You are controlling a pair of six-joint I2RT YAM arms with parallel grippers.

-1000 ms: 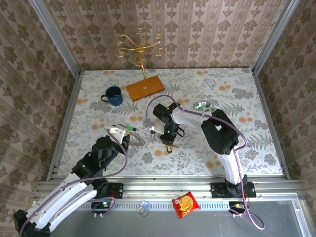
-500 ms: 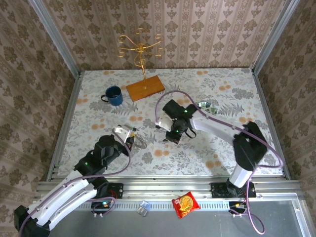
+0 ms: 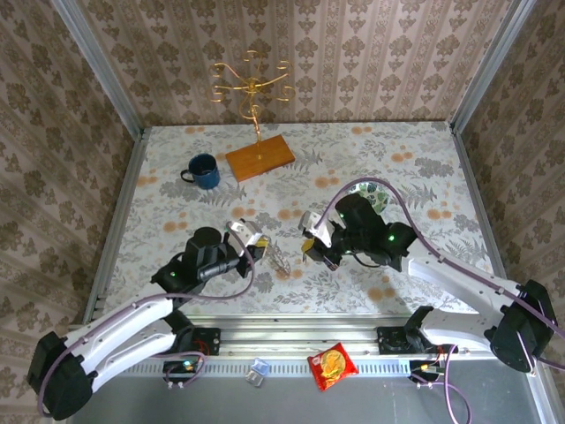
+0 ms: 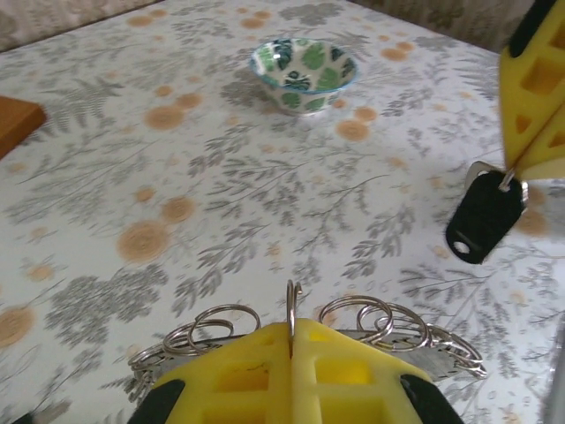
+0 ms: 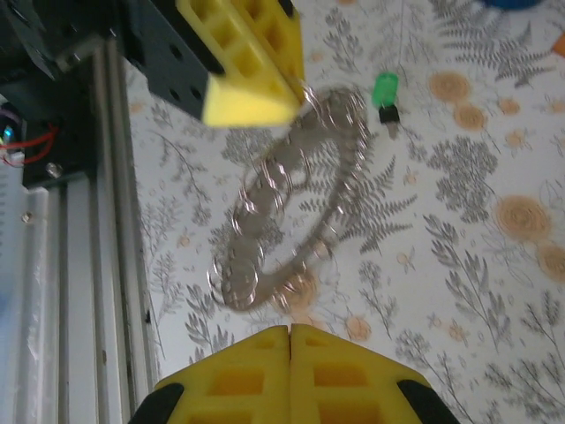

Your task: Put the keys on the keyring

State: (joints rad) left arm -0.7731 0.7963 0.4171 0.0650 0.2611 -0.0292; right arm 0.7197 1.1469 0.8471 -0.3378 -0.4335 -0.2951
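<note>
Near the front middle of the patterned table (image 3: 415, 150), the two grippers are found close together, tips facing each other. On the overhead view the left gripper (image 3: 256, 245) is seen just left of the right gripper (image 3: 311, 250), with a wide grey ring (image 3: 278, 259) between them.

From the left wrist camera, the left gripper's yellow fingers (image 4: 238, 375) are seen pressed together. The keyring (image 4: 291, 306), a thin wire loop, is pinched upright in the seam between them. Several small wire loops are seen attached to the wide grey ring just beyond these fingertips; whether that ring rests fully on the table cannot be told.

In the same view the dark key (image 4: 484, 216) is seen hanging from the tip of the right gripper's fingers (image 4: 530, 97). It is held above the table, to the right of the keyring and apart from it. From the right wrist camera those pads are seen closed against each other with barely a seam, and the dark key is hidden behind them.

The green key (image 5: 384, 91) is seen lying flat on the table just beside one end of the wide grey ring, and it is touched by neither gripper.

Farther back, a blue mug (image 3: 203, 170), a wooden board (image 3: 259, 156) and a gold stand (image 3: 252, 87) are placed near the rear wall. A patterned bowl (image 4: 303, 71) is set beyond the right arm. A red snack packet (image 3: 332, 365) is seen on the front rail.
</note>
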